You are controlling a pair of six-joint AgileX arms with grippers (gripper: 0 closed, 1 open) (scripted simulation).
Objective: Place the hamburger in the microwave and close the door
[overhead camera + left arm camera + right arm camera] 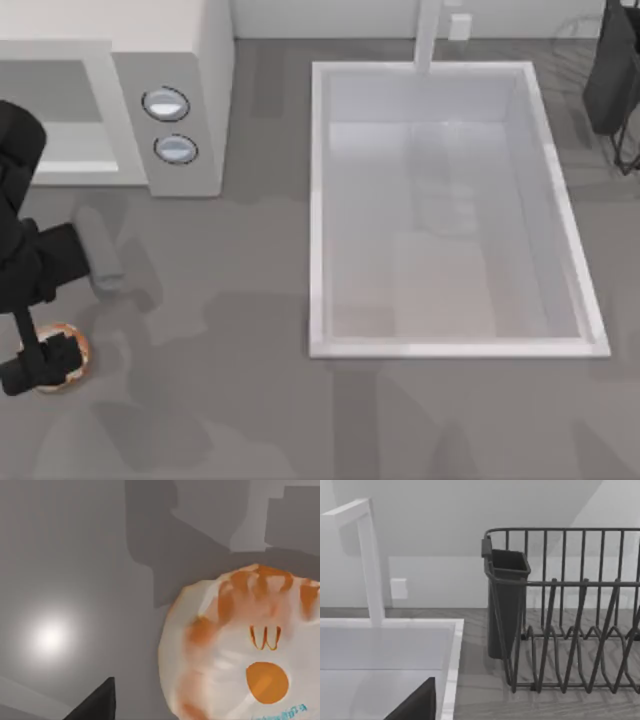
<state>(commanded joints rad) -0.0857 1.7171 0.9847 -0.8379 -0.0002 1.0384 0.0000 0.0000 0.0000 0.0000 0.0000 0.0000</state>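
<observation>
Left claw (45, 362) over the pale cream, orange-patched hamburger (72, 352), grip unclear, well before the off-white boxy microwave (190, 60); placing and closing remain.

Grey worktop (240, 400) before me.
On it: off-white boxy microwave (190, 60), white sink basin (318, 200), cream-and-orange hamburger (78, 345), dark wire rack (570, 630).

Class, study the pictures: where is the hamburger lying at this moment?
In the top view the hamburger lies on the table near the left edge, well in front of the microwave, directly under the left claw. The left wrist view shows it close up.
</observation>
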